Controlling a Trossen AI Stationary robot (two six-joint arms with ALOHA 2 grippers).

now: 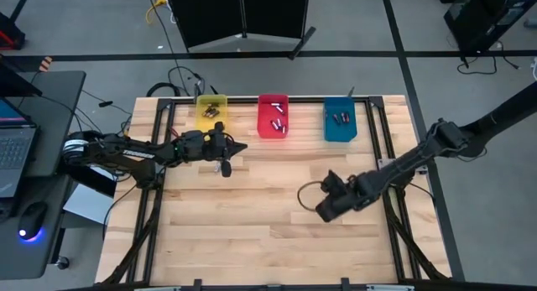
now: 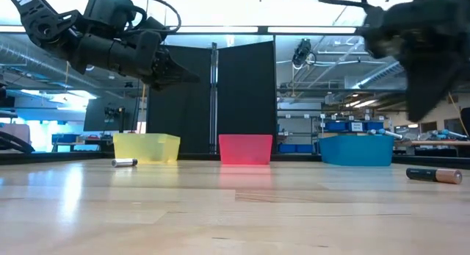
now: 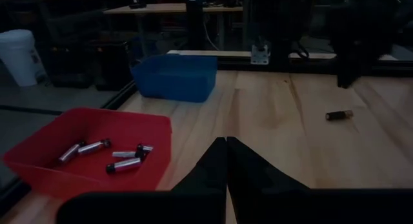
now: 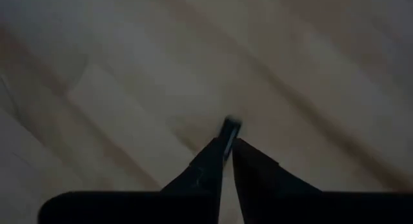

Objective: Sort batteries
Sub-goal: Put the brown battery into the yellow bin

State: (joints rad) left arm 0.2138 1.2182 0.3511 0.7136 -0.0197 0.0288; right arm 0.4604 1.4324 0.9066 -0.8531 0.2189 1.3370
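Low view: wooden table (image 2: 235, 211), workshop shelving (image 2: 345, 130) behind

Yellow bin (image 2: 146, 148), red bin (image 2: 245, 149) and blue bin (image 2: 355, 149) stand in a row on the wooden table (image 2: 220, 211). One battery (image 2: 124, 162) lies beside the yellow bin; another battery (image 2: 433, 175) lies nearer, right. Both arms hang overhead.

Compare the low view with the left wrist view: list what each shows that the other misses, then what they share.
Only the low view shows the yellow bin and the silvery battery lying on the table beside it. Only the left wrist view shows the loose cells lying inside the red bin. Both show the red bin, the blue bin, the dark gold-tipped battery on bare wood, and the shut left end effector.
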